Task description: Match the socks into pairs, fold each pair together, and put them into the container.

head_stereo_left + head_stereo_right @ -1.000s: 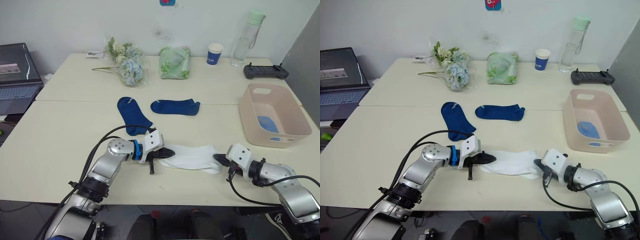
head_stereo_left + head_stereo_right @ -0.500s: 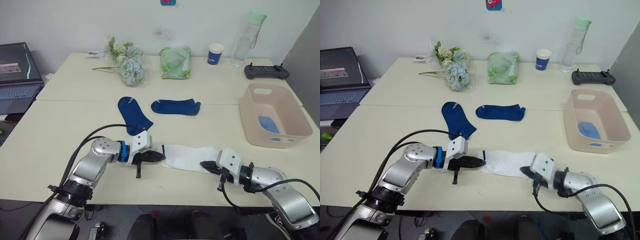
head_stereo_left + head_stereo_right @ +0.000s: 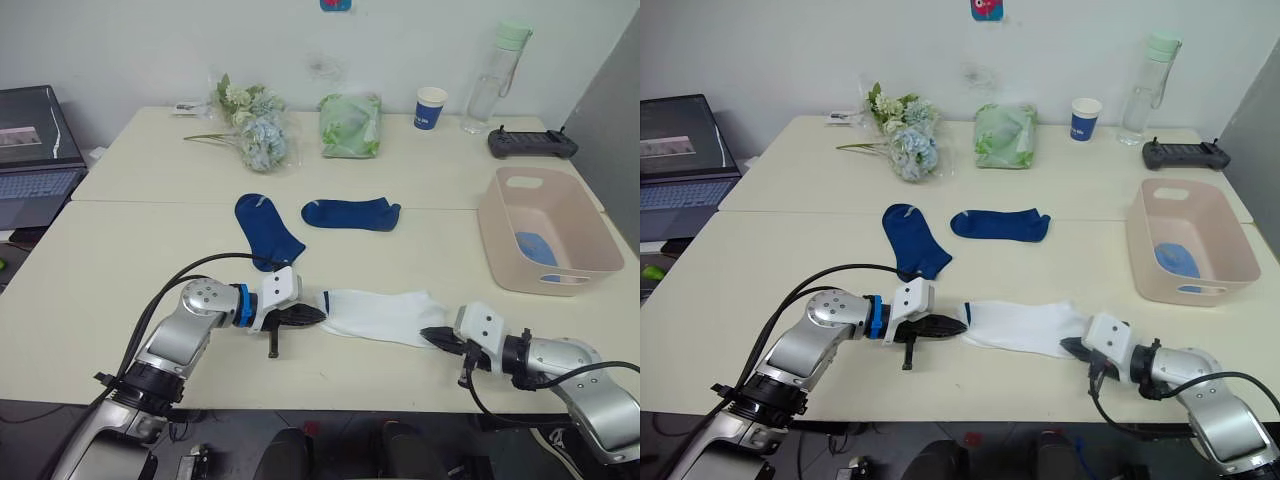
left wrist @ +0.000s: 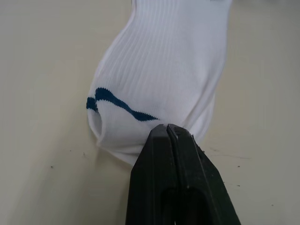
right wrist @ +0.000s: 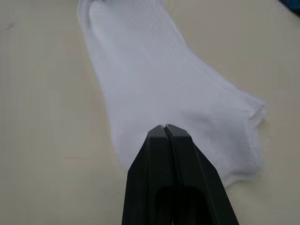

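Note:
A white sock with a navy line at its cuff lies flat near the table's front edge, between both grippers. My left gripper is shut on top of its left end. At the sock's right end, my right gripper is shut on top of the fabric. Two dark navy socks lie apart farther back at mid-table. The pale pink container stands at the right with a light blue sock inside.
Along the back edge are a bunch of flowers, a green cloth bundle, a blue paper cup, a water bottle and a black controller. A laptop sits at far left.
Over the second my left gripper slid shut leftward over the sock to its left end. My right gripper went left, then back right to the other end.

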`<move>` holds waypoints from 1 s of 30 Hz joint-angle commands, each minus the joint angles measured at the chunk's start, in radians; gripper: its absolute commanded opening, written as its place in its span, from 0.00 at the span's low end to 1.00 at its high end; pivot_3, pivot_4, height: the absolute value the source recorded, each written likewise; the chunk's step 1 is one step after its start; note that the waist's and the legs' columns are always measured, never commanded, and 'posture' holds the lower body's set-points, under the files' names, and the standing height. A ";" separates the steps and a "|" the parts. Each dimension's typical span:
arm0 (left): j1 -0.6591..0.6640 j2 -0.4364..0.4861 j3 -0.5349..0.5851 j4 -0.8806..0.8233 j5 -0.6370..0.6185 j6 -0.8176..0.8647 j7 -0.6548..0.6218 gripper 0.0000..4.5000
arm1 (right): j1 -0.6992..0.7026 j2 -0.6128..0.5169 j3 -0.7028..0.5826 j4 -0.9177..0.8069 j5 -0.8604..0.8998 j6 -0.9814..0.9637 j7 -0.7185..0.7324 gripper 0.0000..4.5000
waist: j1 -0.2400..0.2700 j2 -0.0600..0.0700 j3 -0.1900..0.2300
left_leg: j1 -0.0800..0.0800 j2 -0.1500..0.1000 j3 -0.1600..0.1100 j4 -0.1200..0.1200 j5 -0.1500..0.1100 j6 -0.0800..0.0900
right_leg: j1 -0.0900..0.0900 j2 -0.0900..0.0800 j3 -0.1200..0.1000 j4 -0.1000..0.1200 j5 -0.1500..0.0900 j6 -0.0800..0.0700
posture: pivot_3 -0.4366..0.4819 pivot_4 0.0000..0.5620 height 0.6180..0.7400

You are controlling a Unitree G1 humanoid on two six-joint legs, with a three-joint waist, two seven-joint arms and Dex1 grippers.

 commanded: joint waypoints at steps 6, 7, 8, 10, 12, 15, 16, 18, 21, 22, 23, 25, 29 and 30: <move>0.040 0.029 0.071 -0.170 -0.085 0.059 0.006 0.00 | -0.021 0.013 -0.152 -0.064 0.170 0.232 -0.094 0.43 | 0.002 0.000 0.000 | -0.001 0.000 -0.001 0.000 0.000 0.000 | 0.000 -0.001 0.002 -0.001 0.000 0.000 | 0.48 0.27 1.00; 0.047 0.031 0.076 -0.182 -0.091 0.061 0.009 0.00 | -0.030 0.022 -0.151 -0.046 0.157 0.243 -0.119 0.51 | 0.001 0.000 0.000 | -0.001 0.000 -0.001 0.000 0.000 0.000 | 0.000 -0.001 0.002 -0.001 0.000 0.000 | 0.48 0.27 1.00; 0.053 0.032 0.083 -0.194 -0.100 0.069 0.012 0.00 | -0.040 0.032 -0.146 -0.030 0.147 0.243 -0.137 0.59 | 0.001 0.000 0.000 | 0.000 0.000 -0.001 0.000 0.000 0.000 | 0.000 0.000 0.002 -0.001 0.000 0.000 | 0.48 0.27 1.00; 0.063 0.027 0.087 -0.216 -0.105 0.082 0.029 0.00 | -0.053 0.051 -0.127 -0.005 0.139 0.255 -0.158 0.75 | 0.000 0.000 0.000 | 0.000 0.000 0.000 0.000 0.000 0.000 | 0.000 0.000 0.002 0.000 0.000 0.000 | 0.48 0.27 1.00; 0.070 0.020 0.080 -0.226 -0.096 0.081 0.042 0.00 | -0.060 0.064 -0.104 0.013 0.139 0.277 -0.165 0.91 | 0.000 0.000 0.000 | 0.000 0.000 0.000 0.000 0.000 0.000 | 0.000 0.000 0.002 0.000 0.000 0.000 | 0.48 0.27 1.00; 0.076 0.016 0.073 -0.238 -0.096 0.085 0.055 0.00 | -0.066 0.066 -0.083 0.027 0.150 0.320 -0.165 0.99 | 0.000 0.000 0.000 | 0.000 0.000 -0.001 0.000 0.000 0.000 | 0.000 0.000 0.002 0.000 0.000 0.000 | 0.48 0.27 1.00; 0.076 0.015 0.073 -0.240 -0.096 0.087 0.059 0.00 | -0.065 0.054 -0.077 0.026 0.162 0.347 -0.154 0.99 | 0.000 0.000 0.000 | -0.001 0.000 -0.001 0.000 0.000 0.000 | 0.000 0.000 0.002 0.000 0.000 0.000 | 0.48 0.27 1.00; 0.076 0.015 0.074 -0.243 -0.098 0.090 0.065 0.00 | -0.063 0.037 -0.073 0.027 0.170 0.377 -0.140 0.99 | 0.000 0.000 0.000 | -0.001 -0.001 0.000 0.000 0.000 0.000 | 0.000 0.000 0.002 0.000 0.000 0.000 | 0.48 0.27 1.00; 0.080 0.017 0.077 -0.241 -0.098 0.086 0.070 0.00 | -0.089 0.074 -0.133 0.046 0.252 0.479 -0.172 0.99 | 0.001 0.000 0.000 | 0.000 0.000 -0.001 0.000 0.000 0.000 | 0.000 0.000 0.002 -0.001 0.000 0.000 | 0.48 0.27 1.00; 0.081 0.017 0.077 -0.240 -0.097 0.084 0.071 0.00 | -0.101 0.089 -0.156 0.052 0.286 0.520 -0.185 0.95 | 0.000 0.000 0.000 | 0.000 0.000 -0.001 0.000 0.000 0.000 | 0.000 0.000 0.002 0.000 0.000 0.000 | 0.48 0.27 1.00; 0.082 0.016 0.076 -0.239 -0.097 0.082 0.072 0.00 | -0.115 0.106 -0.183 0.056 0.326 0.566 -0.197 0.90 | 0.000 0.000 0.000 | 0.000 0.000 -0.001 0.000 0.000 0.000 | 0.000 0.000 0.002 0.000 0.000 0.000 | 0.48 0.27 1.00; 0.082 0.014 0.074 -0.237 -0.096 0.080 0.076 0.00 | -0.129 0.126 -0.209 0.055 0.370 0.621 -0.212 0.79 | 0.000 0.000 0.000 | 0.000 0.000 -0.001 0.000 0.000 0.000 | 0.000 0.000 0.002 0.000 0.000 0.000 | 0.48 0.27 1.00; 0.079 0.009 0.073 -0.230 -0.094 0.076 0.081 0.00 | -0.135 0.138 -0.214 0.053 0.394 0.653 -0.233 0.46 | 0.001 0.000 0.000 | 0.000 0.000 -0.001 0.000 0.000 0.000 | 0.000 0.000 0.002 0.000 0.000 0.000 | 0.48 0.27 1.00; 0.078 0.009 0.073 -0.227 -0.093 0.074 0.081 0.00 | -0.137 0.139 -0.215 0.052 0.400 0.658 -0.236 0.39 | 0.001 0.000 0.000 | 0.000 0.000 -0.001 0.000 0.000 0.000 | 0.000 0.000 0.002 -0.001 0.000 0.000 | 0.48 0.27 1.00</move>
